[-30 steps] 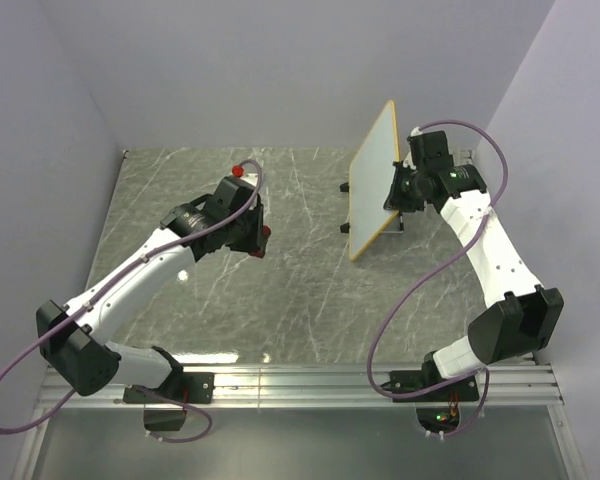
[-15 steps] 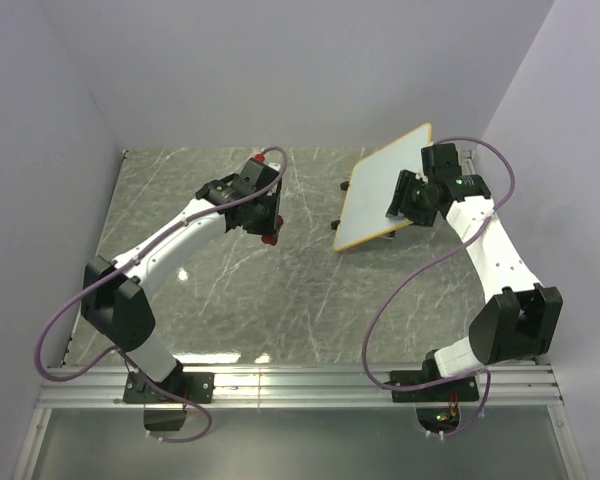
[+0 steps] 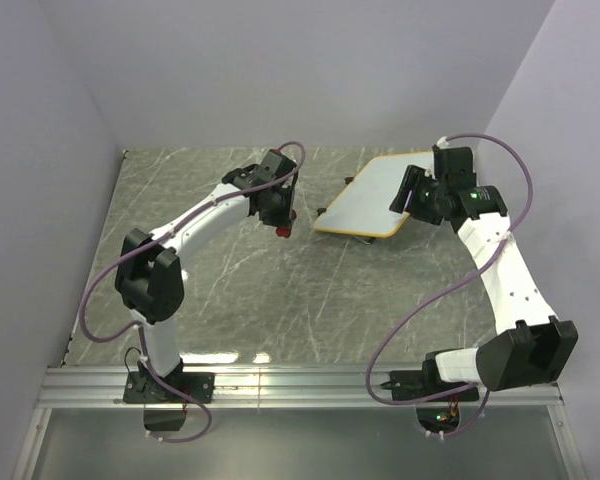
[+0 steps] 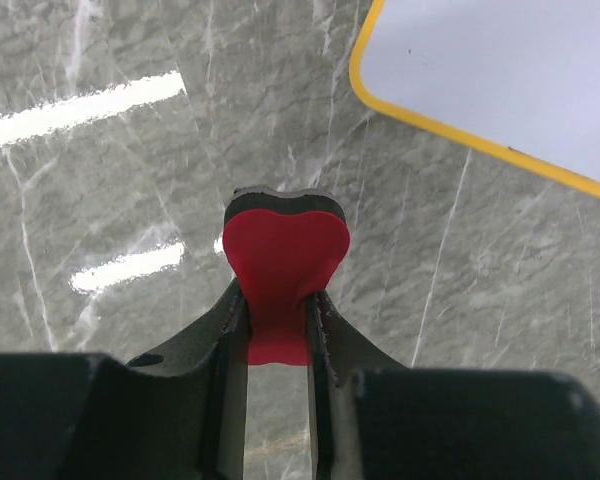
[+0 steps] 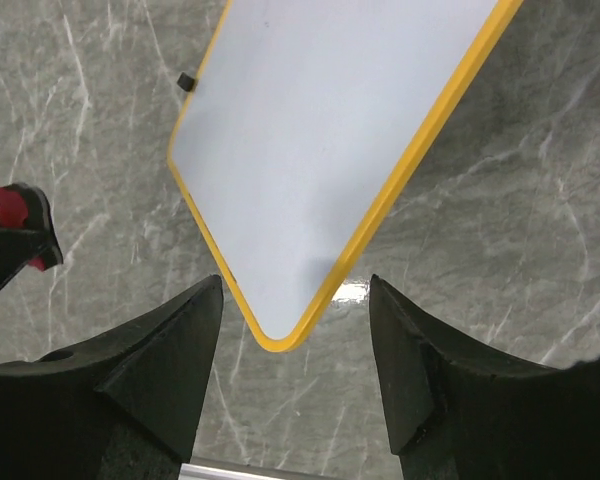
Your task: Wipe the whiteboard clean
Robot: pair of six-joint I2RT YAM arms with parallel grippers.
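The whiteboard (image 3: 365, 198), white with a yellow-orange rim, lies nearly flat at the back right of the marble table; no marks show on it. My right gripper (image 3: 408, 196) stands open at its right end. In the right wrist view one rounded corner of the whiteboard (image 5: 330, 130) sits between the spread jaws of that gripper (image 5: 295, 300), touching neither. My left gripper (image 3: 280, 220) is shut on a small red eraser (image 3: 283, 232), just left of the board. The left wrist view shows the eraser (image 4: 285, 262) pinched between the fingers, with the whiteboard's edge (image 4: 500, 70) at the upper right.
Small black clips (image 3: 326, 210) stick out from the board's left edge. The grey back wall runs close behind the board and the right wall (image 3: 570, 150) stands near my right arm. An aluminium rail (image 3: 300, 385) with both arm bases lines the near edge.
My right gripper opened and let go of the whiteboard, which tipped from standing on edge to lying nearly flat. The left arm carried the eraser rightward toward the board.
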